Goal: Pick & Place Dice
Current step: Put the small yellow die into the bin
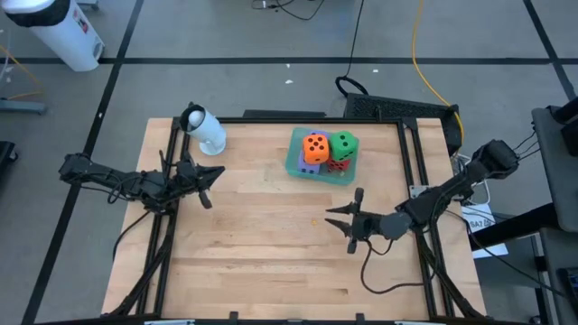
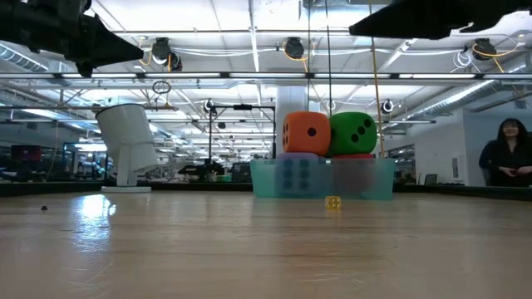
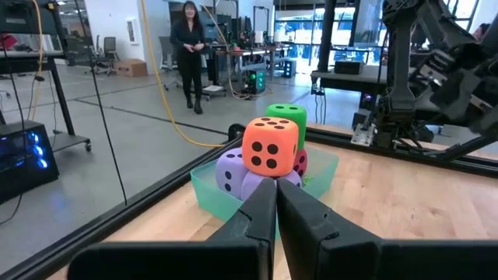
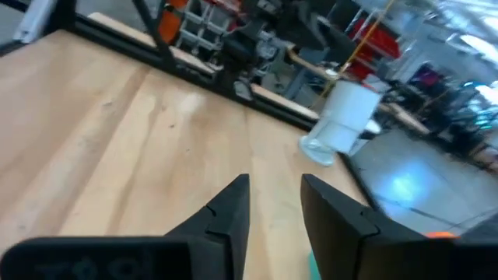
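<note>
- I see the dice piled together in the translucent teal tray [image 1: 348,174] near the far edge of the table [image 1: 271,253], a little to my right of centre.
- The orange die [image 1: 315,148] and the green die [image 1: 343,144] sit on top, side by side and touching. They ride high because the tray is too small to hold every cube in one layer.
- The red die [image 1: 338,164] is wedged under the green one, and a purple-blue die [image 3: 230,171] sits under the orange. In the left wrist view I can make out purple-blue foam beside it, likely the second such die, though most of it is hidden.
- My left gripper [image 1: 209,183] hovers above the table at the left side, well apart from the tray. Its fingers are pressed together with nothing between them, and it points toward the pile.
- My right gripper [image 1: 348,222] hangs over bare wood on the near side of the tray, close to it but not touching. Its fingers are spread with nothing held.
- With all the large dice resting in the tray and both grippers empty, I judge the placing is done or nearly so.
- A white cylindrical object [image 1: 205,129] lies at the far left corner, clear of both arms.
- A tiny yellow die [image 2: 332,202] lies on the wood just in front of the tray.
- A person [image 2: 507,154] stands in the room beyond the table, away from the arms.
</note>
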Controlling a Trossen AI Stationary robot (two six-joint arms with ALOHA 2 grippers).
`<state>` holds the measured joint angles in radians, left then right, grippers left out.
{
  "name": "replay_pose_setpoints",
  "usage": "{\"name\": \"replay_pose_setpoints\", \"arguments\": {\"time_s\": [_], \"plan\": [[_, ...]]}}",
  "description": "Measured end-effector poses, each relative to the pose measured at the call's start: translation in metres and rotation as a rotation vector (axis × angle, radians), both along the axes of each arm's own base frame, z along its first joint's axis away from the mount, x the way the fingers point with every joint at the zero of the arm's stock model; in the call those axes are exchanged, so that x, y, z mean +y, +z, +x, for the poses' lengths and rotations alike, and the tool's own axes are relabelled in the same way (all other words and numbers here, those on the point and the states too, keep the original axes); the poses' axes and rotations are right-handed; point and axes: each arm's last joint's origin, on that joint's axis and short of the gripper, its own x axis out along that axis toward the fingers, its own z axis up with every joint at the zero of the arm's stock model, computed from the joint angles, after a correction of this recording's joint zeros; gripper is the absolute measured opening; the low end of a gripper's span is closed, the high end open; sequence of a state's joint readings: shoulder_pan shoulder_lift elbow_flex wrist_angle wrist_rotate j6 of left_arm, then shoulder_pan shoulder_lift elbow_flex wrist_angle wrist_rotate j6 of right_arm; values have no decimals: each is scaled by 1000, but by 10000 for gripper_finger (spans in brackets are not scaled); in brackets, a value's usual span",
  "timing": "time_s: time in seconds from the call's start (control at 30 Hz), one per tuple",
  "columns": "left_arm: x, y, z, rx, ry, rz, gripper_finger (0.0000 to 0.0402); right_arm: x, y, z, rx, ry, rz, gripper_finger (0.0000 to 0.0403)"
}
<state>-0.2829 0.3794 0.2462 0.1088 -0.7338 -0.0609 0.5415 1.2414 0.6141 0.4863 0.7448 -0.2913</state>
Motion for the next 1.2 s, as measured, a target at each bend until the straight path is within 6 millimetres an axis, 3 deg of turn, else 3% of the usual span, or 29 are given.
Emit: {"name": "replay_pose_setpoints", "arguments": {"time_s": [0.17, 0.33, 0.5, 0.73, 1.2], "plan": [[0, 0, 0, -8, 0, -20, 26, 9, -23, 9, 88, 93, 90, 138], [0, 0, 0, -5, 0, -14, 26, 13, -48, 21, 141, 91, 24, 180], [0, 0, 0, -6, -1, -15, 26, 3, -65, 32, 189, 57, 45, 223], [0, 0, 0, -6, -3, -15, 26, -13, -74, 38, 291, 161, 161, 270], [0, 0, 0, 1, -3, 0, 26, -47, -93, 33, 376, 182, 256, 267]]}}
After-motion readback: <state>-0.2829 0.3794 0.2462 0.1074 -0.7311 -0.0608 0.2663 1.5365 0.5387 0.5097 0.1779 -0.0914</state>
